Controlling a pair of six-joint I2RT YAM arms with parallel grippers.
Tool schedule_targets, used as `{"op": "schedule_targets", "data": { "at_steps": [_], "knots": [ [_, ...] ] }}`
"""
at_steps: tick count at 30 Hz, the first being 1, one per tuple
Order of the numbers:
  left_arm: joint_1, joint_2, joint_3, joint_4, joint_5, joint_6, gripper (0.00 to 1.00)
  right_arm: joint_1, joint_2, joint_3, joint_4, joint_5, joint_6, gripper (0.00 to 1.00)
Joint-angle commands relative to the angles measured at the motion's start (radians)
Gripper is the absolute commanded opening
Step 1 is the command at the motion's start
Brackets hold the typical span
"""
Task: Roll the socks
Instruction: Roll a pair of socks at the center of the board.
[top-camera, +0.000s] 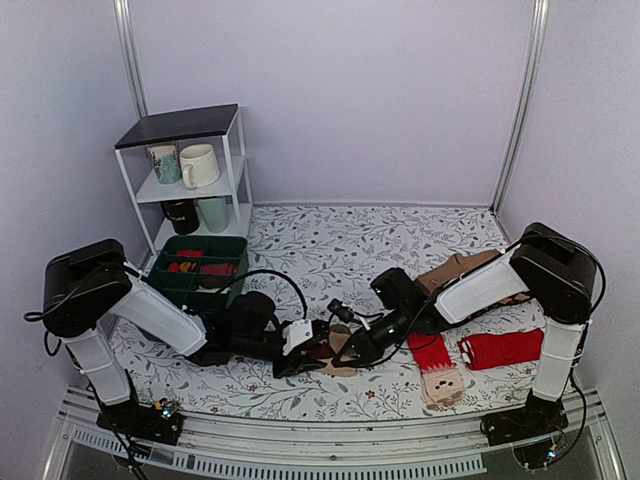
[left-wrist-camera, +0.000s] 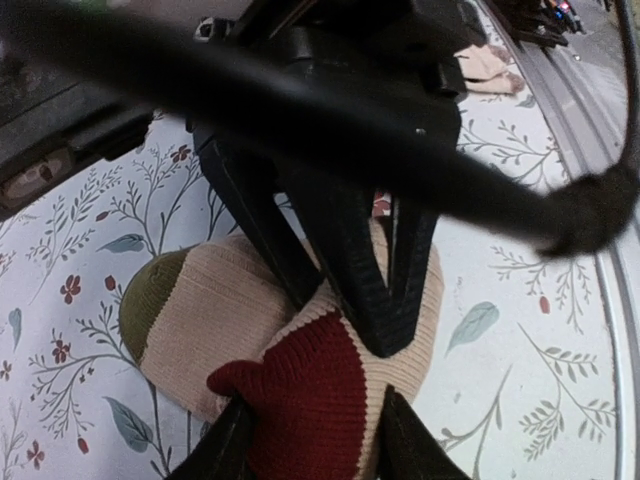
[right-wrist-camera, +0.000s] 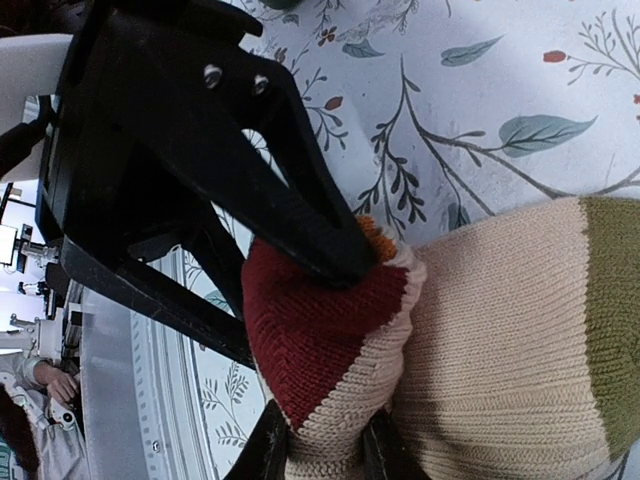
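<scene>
A rolled beige sock with a dark red patch and an olive band (top-camera: 335, 350) lies on the floral table between both arms. It also shows in the left wrist view (left-wrist-camera: 200, 320) and in the right wrist view (right-wrist-camera: 500, 330). My left gripper (left-wrist-camera: 312, 440) is closing on its red end. My right gripper (right-wrist-camera: 322, 450) is shut on the same red and beige end from the other side. The two grippers meet (top-camera: 330, 345) at the roll. A red and beige sock (top-camera: 438, 368) and a red sock (top-camera: 503, 348) lie flat at the right.
A brown sock (top-camera: 455, 270) lies under the right arm. A green bin (top-camera: 200, 265) with red items stands at the left below a white shelf (top-camera: 185, 165) with mugs. The table's near rail (top-camera: 300, 440) runs along the front.
</scene>
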Motion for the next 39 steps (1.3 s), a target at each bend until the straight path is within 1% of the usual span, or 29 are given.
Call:
{"op": "schedule_targets", "data": {
  "at_steps": [1,2,4,6,9,12,15,19,22,24,25,28,32,39],
  "knots": [
    [-0.023,0.047,0.023,-0.101,0.023,-0.006,0.36,0.015,0.101,-0.055,-0.266,0.06,-0.006,0.13],
    [-0.024,0.051,0.025,-0.11,0.029,-0.011,0.31,0.015,0.101,-0.052,-0.268,0.058,-0.007,0.13],
    [-0.03,0.063,0.034,-0.128,0.036,-0.017,0.19,0.013,0.097,-0.045,-0.271,0.058,-0.008,0.13],
    [-0.035,0.072,0.044,-0.152,0.039,-0.019,0.0,0.014,0.086,-0.039,-0.276,0.064,-0.011,0.14],
    [-0.035,0.076,0.054,-0.189,0.048,-0.028,0.0,0.013,0.038,-0.028,-0.276,0.089,-0.014,0.17],
    [-0.036,0.077,0.072,-0.254,0.053,-0.045,0.0,0.013,-0.045,-0.017,-0.247,0.149,-0.02,0.29],
    [-0.033,0.082,0.093,-0.322,0.062,-0.063,0.0,0.013,-0.152,-0.015,-0.188,0.252,-0.026,0.41],
    [-0.026,0.087,0.115,-0.394,0.075,-0.084,0.0,0.016,-0.326,-0.081,-0.055,0.408,-0.048,0.52],
    [-0.014,0.097,0.134,-0.45,0.09,-0.102,0.0,0.045,-0.432,-0.162,0.039,0.503,-0.123,0.58],
    [-0.006,0.101,0.152,-0.493,0.101,-0.114,0.0,0.087,-0.463,-0.194,0.059,0.545,-0.185,0.59],
    [0.0,0.104,0.162,-0.514,0.11,-0.12,0.0,0.111,-0.467,-0.204,0.06,0.563,-0.241,0.6],
    [0.021,0.111,0.184,-0.559,0.155,-0.144,0.0,0.195,-0.457,-0.224,0.064,0.626,-0.308,0.6],
    [0.043,0.116,0.212,-0.607,0.19,-0.159,0.0,0.266,-0.436,-0.252,0.088,0.701,-0.309,0.61],
    [0.048,0.144,0.257,-0.628,0.222,-0.15,0.0,0.306,-0.383,-0.223,0.059,0.78,-0.261,0.63]
  ]
}}
